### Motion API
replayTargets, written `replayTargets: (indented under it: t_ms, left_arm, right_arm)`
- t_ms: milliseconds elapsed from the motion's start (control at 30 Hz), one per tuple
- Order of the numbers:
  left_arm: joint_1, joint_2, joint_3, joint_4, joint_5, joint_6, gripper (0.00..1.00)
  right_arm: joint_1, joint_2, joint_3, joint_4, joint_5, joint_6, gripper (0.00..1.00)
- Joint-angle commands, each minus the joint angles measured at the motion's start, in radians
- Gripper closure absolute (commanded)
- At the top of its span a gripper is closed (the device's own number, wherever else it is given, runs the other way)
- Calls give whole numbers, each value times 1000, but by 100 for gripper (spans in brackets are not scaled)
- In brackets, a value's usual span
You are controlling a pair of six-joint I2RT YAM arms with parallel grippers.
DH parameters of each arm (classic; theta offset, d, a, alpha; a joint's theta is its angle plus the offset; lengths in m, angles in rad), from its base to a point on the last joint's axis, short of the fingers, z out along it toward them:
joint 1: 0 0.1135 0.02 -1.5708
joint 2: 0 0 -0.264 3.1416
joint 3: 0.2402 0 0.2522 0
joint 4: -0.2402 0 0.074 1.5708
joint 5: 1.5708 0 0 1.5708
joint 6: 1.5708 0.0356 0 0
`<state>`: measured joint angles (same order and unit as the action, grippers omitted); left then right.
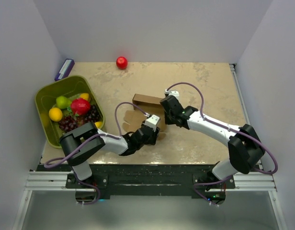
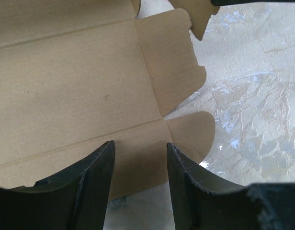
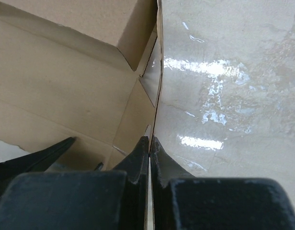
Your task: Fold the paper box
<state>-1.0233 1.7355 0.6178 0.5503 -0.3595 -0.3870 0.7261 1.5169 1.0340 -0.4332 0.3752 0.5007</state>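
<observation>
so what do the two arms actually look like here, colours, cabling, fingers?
Both alike: the left arm and right arm have white links between bulky black joint housings. A mauve cable loops loosely along each, from base to wrist. Small white block at each wrist. The left gripper and right gripper have matte black, tapered fingers. No markings visible.

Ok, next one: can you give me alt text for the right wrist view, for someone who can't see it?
The right gripper is shut on the thin upright wall of a brown paper box, seen edge-on. The box's open inside, with one flap folded up, fills the left; glossy marbled tabletop fills the right.
</observation>
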Motion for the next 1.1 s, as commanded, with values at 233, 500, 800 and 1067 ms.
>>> replayTargets:
  t_ms: [233,500,800,1067]
  left_arm:
    - [2,-175,71,-181,39,2,46]
    - [3,-84,66,-43,19,-9,46]
    - [3,102,114,-56,-39,-4,47]
    - [3,133,50,-12,3,-33,48]
  right_arm:
    - [6,-49,-6,-24,1,10,100]
    - [6,-63,-28,-12,-15,19,100]
    - [6,-84,-34,-3,-57,33,100]
    - [6,-95,-49,68,-142,67,100]
